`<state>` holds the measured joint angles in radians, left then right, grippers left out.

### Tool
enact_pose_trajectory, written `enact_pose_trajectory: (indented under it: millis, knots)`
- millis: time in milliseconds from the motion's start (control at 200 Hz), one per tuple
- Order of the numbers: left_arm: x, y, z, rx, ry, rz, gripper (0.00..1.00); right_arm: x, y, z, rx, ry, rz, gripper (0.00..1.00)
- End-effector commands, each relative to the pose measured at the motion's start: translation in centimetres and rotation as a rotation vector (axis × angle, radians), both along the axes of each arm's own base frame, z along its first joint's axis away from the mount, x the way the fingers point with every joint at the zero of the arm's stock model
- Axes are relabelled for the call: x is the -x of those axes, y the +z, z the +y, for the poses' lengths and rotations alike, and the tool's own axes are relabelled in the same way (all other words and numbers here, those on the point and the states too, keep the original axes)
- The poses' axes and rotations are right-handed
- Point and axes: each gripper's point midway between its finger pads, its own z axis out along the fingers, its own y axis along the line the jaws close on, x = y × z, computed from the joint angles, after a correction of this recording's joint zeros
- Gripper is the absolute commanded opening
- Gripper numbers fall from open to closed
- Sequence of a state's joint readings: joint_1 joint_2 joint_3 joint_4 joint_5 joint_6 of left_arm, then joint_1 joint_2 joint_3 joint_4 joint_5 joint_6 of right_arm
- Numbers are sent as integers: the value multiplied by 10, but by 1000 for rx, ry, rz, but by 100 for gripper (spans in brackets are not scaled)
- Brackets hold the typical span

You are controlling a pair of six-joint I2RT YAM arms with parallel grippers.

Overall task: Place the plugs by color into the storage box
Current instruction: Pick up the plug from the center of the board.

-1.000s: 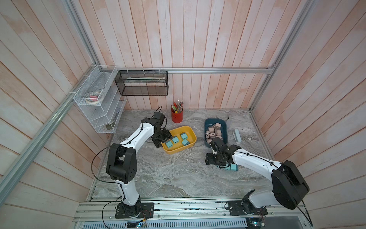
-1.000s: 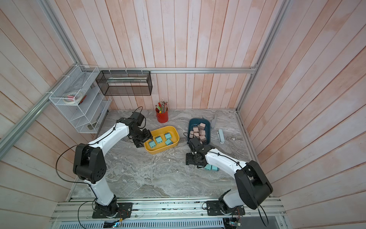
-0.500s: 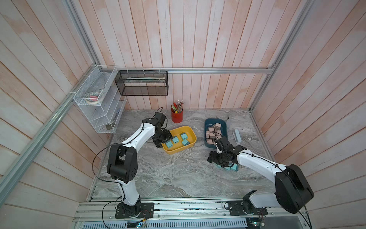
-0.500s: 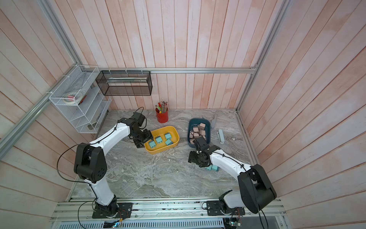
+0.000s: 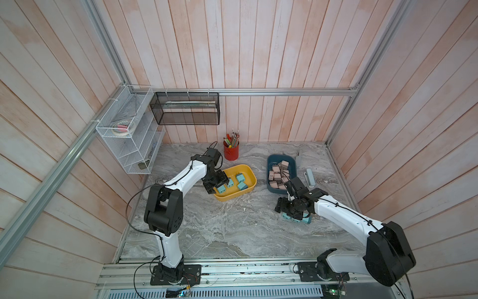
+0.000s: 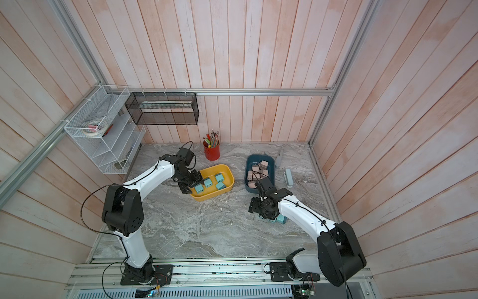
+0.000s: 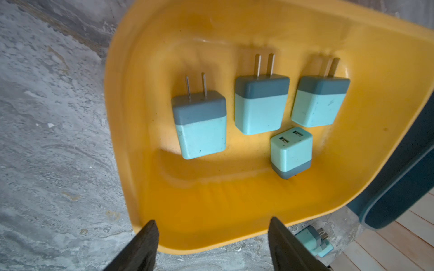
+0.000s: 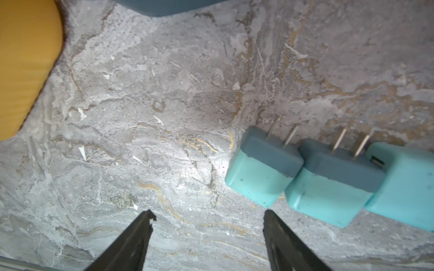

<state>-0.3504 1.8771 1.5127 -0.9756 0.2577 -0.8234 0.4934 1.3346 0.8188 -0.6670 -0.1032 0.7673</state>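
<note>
Grey marble-patterned worktop (image 5: 232, 227) carries everything. Left arm (image 5: 186, 178) reaches to the end of the yellow bin (image 5: 234, 198). The left jaws stand apart and empty over the bin's rim, as the left wrist view shows. Probably parked there or just clear of a drop, though I cannot tell which. Right arm (image 5: 336, 209) is bent low over the loose plugs in front of the blue bin (image 5: 269, 165). The right jaws are also apart and empty, hanging above bare worktop just beside the nearest plug, not around it. Judgement: this is the approach to the next pick, and the jaws need to shift sideways to straddle that plug. The sorting rule reads plainly from the layout. The yellow bin holds four teal plugs (image 7: 260, 105), and the blue bin holds a heap of pink plugs (image 5: 278, 176). Three teal plugs (image 8: 333, 185) lie unsorted on the worktop in a touching row, so closing on one may nudge its neighbour. Judged from this, the pink side looks done and the teal side is partly done. Each teal plug is a small cube-shaped charger with a pale teal body, lightly speckled with dirt. A darker slate-blue cap carries two flat metal prongs (image 8: 291, 136). The first two plugs in the row point their prongs the same way, and the third is turned differently. One plug (image 7: 291, 152) in the yellow bin lies reversed, with two USB ports showing.
</note>
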Motion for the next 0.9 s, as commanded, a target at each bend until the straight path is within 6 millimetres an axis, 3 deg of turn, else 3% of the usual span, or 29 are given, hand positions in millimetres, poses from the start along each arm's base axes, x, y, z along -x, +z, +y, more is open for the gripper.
enact_pose_trajectory:
  millis: [0,375,640,735,895]
  knots:
    - [-6,5,-6,17,-6,-16,76,9,-15,-10,24,-32,77,78]
    - [0,5,-2,12,-8,-16,76,-10,-35,-5,51,11,104,78]
    - [6,2,1,13,-1,-10,76,-23,-47,-14,160,60,138,75]
    - [7,1,3,11,2,-7,76,-24,-50,-14,175,73,149,67]
    - [6,2,6,13,17,-7,76,-19,-51,-10,227,152,157,39]
